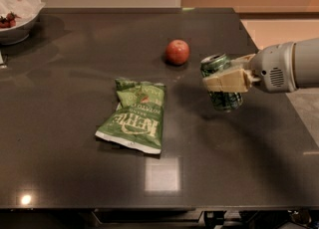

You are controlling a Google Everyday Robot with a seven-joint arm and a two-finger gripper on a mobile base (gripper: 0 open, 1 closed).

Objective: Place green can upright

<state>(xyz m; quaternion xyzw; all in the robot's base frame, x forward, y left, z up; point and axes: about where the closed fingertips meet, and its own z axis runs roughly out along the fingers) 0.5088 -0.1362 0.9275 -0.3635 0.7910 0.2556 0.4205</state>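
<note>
Right of the bag (133,119), before the apple (177,52), hand (223,77) grips can (227,100).

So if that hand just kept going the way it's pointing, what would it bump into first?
Probably the chip bag; the hand, shut on the green can, points left, though it may pass above it.

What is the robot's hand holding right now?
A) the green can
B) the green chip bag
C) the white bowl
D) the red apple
A: the gripper, at the right side of the table, has its fingers closed around the green can, while the apple and the chip bag lie apart from it.
</note>
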